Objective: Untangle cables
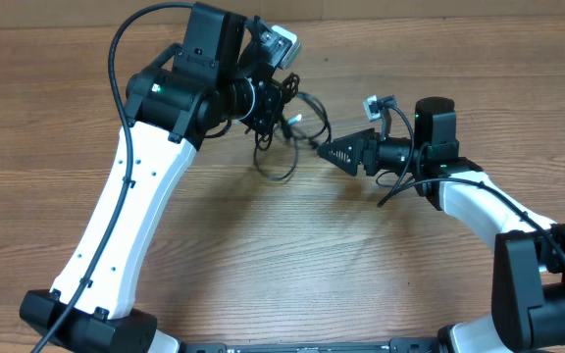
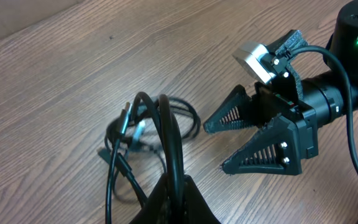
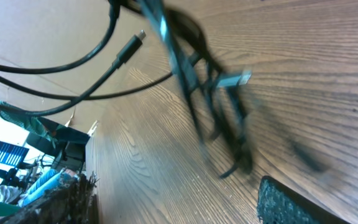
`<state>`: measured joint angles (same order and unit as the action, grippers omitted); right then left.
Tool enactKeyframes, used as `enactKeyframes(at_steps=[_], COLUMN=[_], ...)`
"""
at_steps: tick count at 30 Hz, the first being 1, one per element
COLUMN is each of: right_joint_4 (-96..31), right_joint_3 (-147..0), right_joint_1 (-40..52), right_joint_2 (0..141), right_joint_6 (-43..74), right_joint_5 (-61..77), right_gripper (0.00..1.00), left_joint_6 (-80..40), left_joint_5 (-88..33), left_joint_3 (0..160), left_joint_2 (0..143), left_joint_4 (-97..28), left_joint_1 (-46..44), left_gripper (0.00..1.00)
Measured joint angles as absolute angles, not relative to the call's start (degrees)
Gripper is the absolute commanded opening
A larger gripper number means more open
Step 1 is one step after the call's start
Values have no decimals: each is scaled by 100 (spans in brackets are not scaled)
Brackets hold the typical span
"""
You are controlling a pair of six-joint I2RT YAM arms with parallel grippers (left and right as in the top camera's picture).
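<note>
Your bench (image 1: 292,255) is pale wood grain, with a cluttered room and a blue screen (image 3: 2,152) beyond its edge. The left end effector (image 2: 169,190) is clamped on the cables (image 2: 169,130), whose loose tangle trails on the bench. The right end effector (image 2: 216,149) gapes wide just beside them, empty.

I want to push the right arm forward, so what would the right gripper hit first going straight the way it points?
Probably the cables, the loose loops pinched in the left gripper; the open right gripper aims at them. Depth is unclear, so it might pass just beside them.
</note>
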<state>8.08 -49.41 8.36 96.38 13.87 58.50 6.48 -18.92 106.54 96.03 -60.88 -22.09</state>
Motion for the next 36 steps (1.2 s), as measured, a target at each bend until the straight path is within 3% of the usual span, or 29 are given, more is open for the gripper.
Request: enactKeyframes(at_steps=[15,16,21,26,36], right_joint_4=[1291,1291,1302,1288,1715], right_joint_3=[-4941,-4941,-4941,-4941,-4941], right_joint_1=[910,961,1278,1286,622], right_joint_2=[9638,9638,9638,9638,9638], right_joint_6=[1350,1345,1166,1135,1627], right_joint_5=[5459,5452,5419,5417,5883], right_gripper=[93,86,4,4,4], left_joint_6=[884,902,947,996,1074], left_joint_5=[-2554,-2626,-2845,-2530,58], left_joint_3=[10654,10656,10656,10656,10656], left_joint_2=[9603,9603,9603,9603,9603], left_joint_4=[-6372,-6361,-6353,-6493,-7338], left_joint_1=[-2209,-2215,-2263,-2292,-2318], left_gripper=[4,4,4,4,5])
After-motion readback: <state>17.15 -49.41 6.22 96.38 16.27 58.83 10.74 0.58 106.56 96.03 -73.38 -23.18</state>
